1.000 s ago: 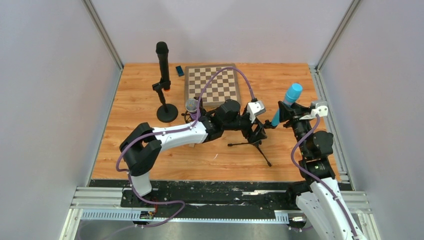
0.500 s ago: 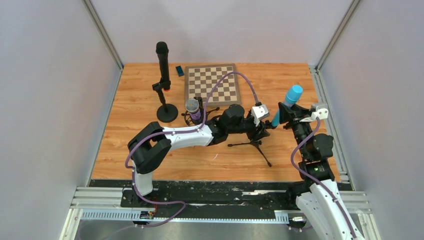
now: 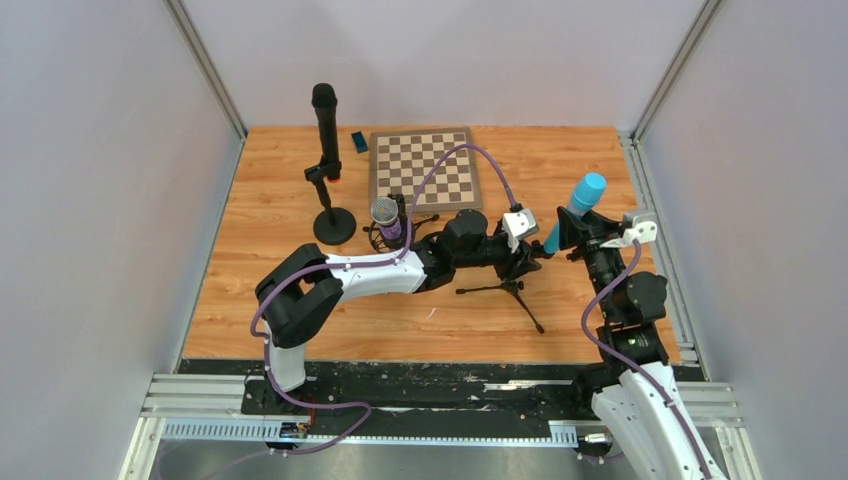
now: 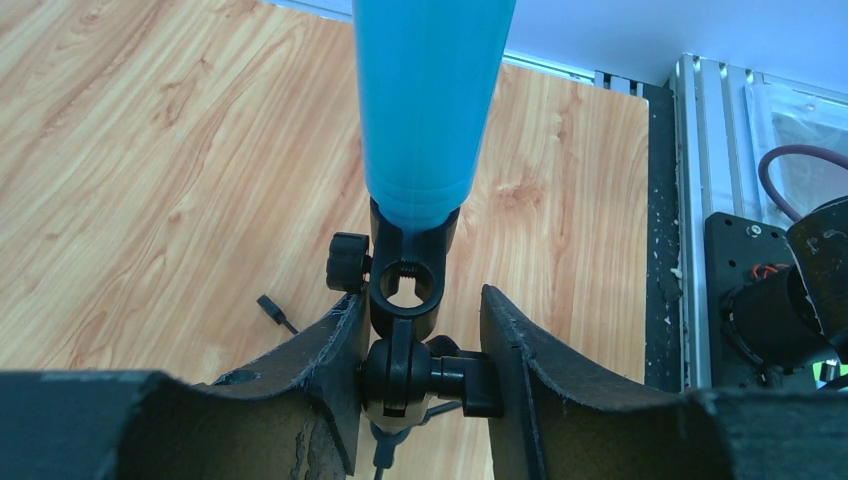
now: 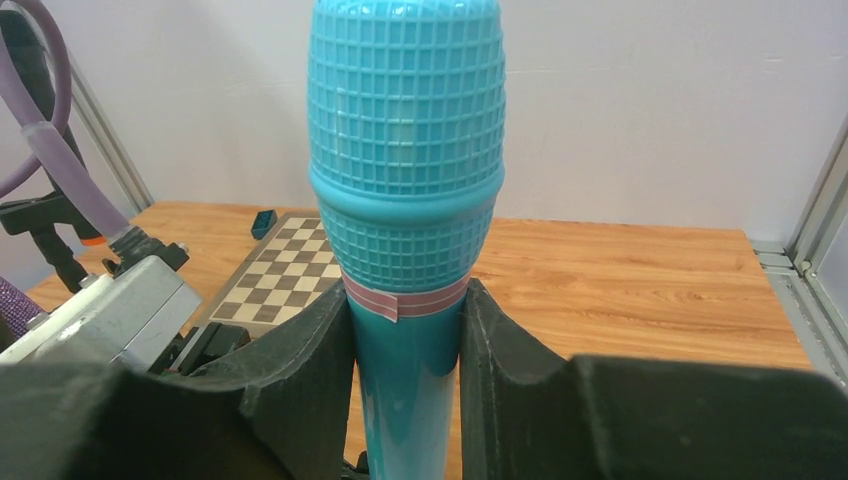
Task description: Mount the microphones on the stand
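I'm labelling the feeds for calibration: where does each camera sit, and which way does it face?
Top external: above and behind the bases, looking down at the table; left arm and right arm show, left hand on the tripod stand, right hand holding the blue microphone.
Left wrist: on the left arm, looking along its fingers at the stand's clip.
Right wrist: on the right arm, facing the back wall past the microphone; own fingers show.
Shared: microphone in all three; chessboard in top and right wrist.

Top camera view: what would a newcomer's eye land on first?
The light blue microphone, tilted right of centre, is pinched by the right fingers, its lower end at the tripod's clip, which the left fingers squeeze. At far left, a black microphone stands upright in a round-based stand.
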Action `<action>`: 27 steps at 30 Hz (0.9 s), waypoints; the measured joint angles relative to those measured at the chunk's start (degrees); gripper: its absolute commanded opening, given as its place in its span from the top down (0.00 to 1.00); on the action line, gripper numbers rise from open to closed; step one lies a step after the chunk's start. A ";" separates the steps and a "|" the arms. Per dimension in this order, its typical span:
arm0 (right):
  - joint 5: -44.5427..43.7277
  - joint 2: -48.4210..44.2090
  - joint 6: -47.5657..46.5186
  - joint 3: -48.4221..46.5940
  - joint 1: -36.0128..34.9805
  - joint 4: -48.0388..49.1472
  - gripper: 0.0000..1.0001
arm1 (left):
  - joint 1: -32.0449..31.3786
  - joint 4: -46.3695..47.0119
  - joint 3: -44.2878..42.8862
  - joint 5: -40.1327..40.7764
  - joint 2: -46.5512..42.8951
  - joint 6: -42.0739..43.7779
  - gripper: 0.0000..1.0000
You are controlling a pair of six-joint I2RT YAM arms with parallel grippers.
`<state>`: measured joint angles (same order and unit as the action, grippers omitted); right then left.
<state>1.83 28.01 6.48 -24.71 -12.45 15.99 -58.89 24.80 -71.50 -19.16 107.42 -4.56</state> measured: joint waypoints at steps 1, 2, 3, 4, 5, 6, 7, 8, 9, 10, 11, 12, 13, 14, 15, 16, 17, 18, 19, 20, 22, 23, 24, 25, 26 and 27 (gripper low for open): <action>0.07 -0.11 0.00 0.09 0.00 0.00 1.00 | 0.00 0.00 0.00 0.00 0.00 0.00 1.00; 0.13 -0.20 0.00 0.17 0.00 0.07 1.00 | 0.00 -0.02 0.00 0.02 0.00 0.00 1.00; 0.22 -0.35 0.00 0.35 0.00 0.17 1.00 | 0.00 -0.02 0.00 0.02 0.00 0.00 1.00; 0.28 -0.63 0.00 0.52 0.02 0.20 1.00 | 0.00 -0.02 0.00 0.02 0.00 0.00 1.00; 0.33 -0.74 0.00 0.59 0.04 0.20 1.00 | 0.00 -0.04 0.00 0.04 0.00 0.00 1.00; 0.46 -0.94 0.02 0.83 0.09 0.37 1.00 | 0.00 -0.04 0.00 0.07 0.00 0.00 1.00; 0.57 -1.07 0.02 1.03 0.13 0.52 1.00 | 0.00 -0.04 0.00 0.11 0.00 0.00 1.00; 0.70 -1.18 0.02 1.27 0.15 0.66 1.00 | 0.00 -0.04 0.00 0.20 0.00 0.00 1.00; 0.83 -1.36 0.00 1.53 0.15 0.87 1.00 | 0.00 -0.07 0.00 0.22 0.00 0.00 1.00; 0.87 -1.51 0.00 1.64 0.15 0.90 1.00 | 0.00 -0.07 0.00 0.24 0.00 0.00 1.00; 0.92 -1.62 0.00 1.79 0.15 1.03 1.00 | 0.00 -0.07 0.00 0.26 0.00 0.00 1.00; 1.03 -1.73 0.00 1.97 0.15 1.16 1.00 | 0.00 -0.07 0.00 0.26 0.00 0.00 1.00; 1.09 -1.77 -0.02 2.05 0.15 1.27 1.00 | 0.00 -0.09 0.00 0.28 0.00 0.00 1.00; 1.18 -1.81 -0.02 2.19 0.15 1.46 1.00 | 0.00 -0.09 0.00 0.31 0.00 0.00 1.00; 1.20 -1.81 -0.04 2.27 0.15 1.53 1.00 | 0.00 -0.09 0.00 0.33 0.00 0.00 1.00; 1.22 -1.84 -0.04 2.32 0.15 1.60 1.00 | 0.00 -0.09 0.00 0.39 0.00 -0.02 1.00; 1.22 -1.81 -0.04 2.36 0.15 1.64 1.00 | 0.00 -0.09 0.00 0.42 0.00 -0.02 1.00; 1.22 -1.84 -0.04 2.43 0.15 1.73 1.00 | 0.00 -0.09 0.00 0.44 0.00 -0.02 1.00; 1.20 -1.81 -0.04 2.54 0.15 1.88 1.00 | 0.00 -0.09 0.00 0.44 0.00 -0.02 1.00; 1.20 -1.84 -0.02 2.64 0.15 1.99 1.00 | 0.00 -0.09 0.00 0.46 0.00 -0.04 1.00; 1.20 -1.84 -0.02 2.75 0.15 2.14 1.00 | 0.00 -0.09 0.00 0.48 0.00 -0.07 1.00; 1.18 -1.84 0.00 2.86 0.15 2.29 1.00 | 0.00 -0.09 0.00 0.50 0.00 -0.07 1.00; 1.16 -1.84 0.02 2.99 0.15 2.47 1.00 | 0.00 -0.09 0.00 0.55 0.00 -0.09 1.00; 1.16 -1.84 0.02 3.06 0.15 2.56 1.00 | 0.00 -0.09 0.00 0.61 0.00 -0.11 1.00; 1.14 -1.84 0.04 3.10 0.15 2.60 1.00 | 0.00 -0.09 0.00 0.66 0.00 -0.11 1.00; 1.14 -1.84 0.04 3.19 0.15 2.71 1.00 | 0.00 -0.09 0.00 0.70 0.00 -0.13 1.00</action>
<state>2.96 26.17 6.52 -21.52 -12.29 18.70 -58.89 24.71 -71.50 -18.46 107.42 -4.69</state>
